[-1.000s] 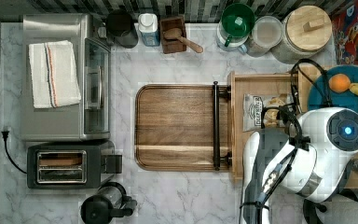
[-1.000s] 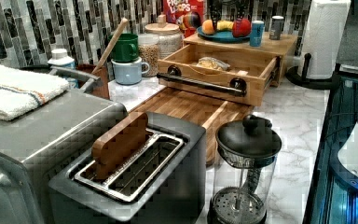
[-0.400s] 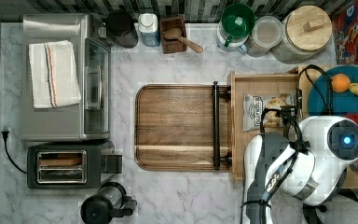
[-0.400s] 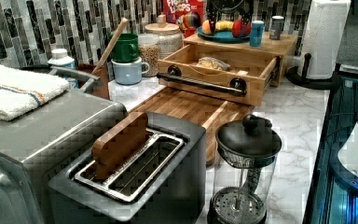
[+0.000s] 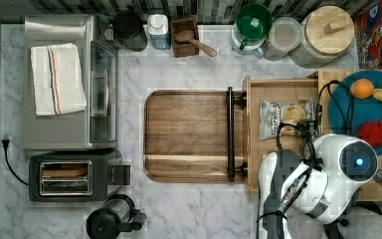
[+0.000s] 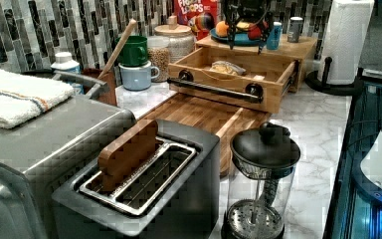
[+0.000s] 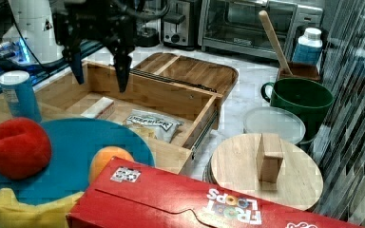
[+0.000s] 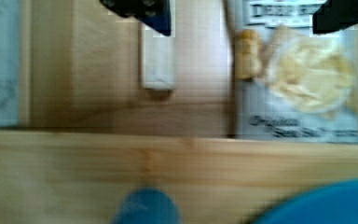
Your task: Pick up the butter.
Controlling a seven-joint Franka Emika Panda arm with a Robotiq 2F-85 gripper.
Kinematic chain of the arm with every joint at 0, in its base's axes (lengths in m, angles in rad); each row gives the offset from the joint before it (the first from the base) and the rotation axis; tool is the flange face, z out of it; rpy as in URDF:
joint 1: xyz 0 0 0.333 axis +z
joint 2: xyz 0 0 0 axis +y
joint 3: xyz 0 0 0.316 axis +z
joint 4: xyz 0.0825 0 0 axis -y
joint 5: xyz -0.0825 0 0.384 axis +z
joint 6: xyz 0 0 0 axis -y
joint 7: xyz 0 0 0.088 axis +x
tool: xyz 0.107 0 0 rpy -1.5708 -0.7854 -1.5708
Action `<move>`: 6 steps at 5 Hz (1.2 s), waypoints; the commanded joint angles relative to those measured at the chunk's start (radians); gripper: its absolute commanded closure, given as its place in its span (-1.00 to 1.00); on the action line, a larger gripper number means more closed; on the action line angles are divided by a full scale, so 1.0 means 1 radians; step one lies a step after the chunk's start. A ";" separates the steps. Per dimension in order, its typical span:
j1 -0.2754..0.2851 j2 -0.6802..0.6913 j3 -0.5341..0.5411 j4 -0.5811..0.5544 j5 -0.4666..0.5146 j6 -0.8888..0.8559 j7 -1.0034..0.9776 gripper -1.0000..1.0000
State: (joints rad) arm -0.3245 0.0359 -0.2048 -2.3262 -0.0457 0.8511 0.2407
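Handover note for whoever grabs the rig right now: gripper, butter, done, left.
Gripper: open, empty, fingers pointing down above the open wooden drawer.
Butter: lying flat on the drawer floor, beside the chip bag and apart from it. In the wrist view the butter sits under one finger, not centred between the two.
Done: arm is over the drawer; nothing grasped.
Left: centre the fingers over the butter, descend, close, lift. Keep clear of the chip bag and the drawer wall.
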 commanded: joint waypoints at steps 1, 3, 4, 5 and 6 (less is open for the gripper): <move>-0.010 0.049 -0.013 -0.158 0.056 0.192 0.030 -1.00; -0.002 0.028 -0.025 -0.207 0.033 0.247 0.024 -0.63; 0.001 0.007 -0.029 -0.205 0.021 0.216 0.034 1.00; 0.002 -0.003 -0.036 -0.222 -0.013 0.247 0.035 1.00; -0.009 0.015 -0.028 -0.213 0.027 0.247 -0.017 1.00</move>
State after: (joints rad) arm -0.3328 0.0624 -0.2278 -2.5469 -0.0382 1.0508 0.2401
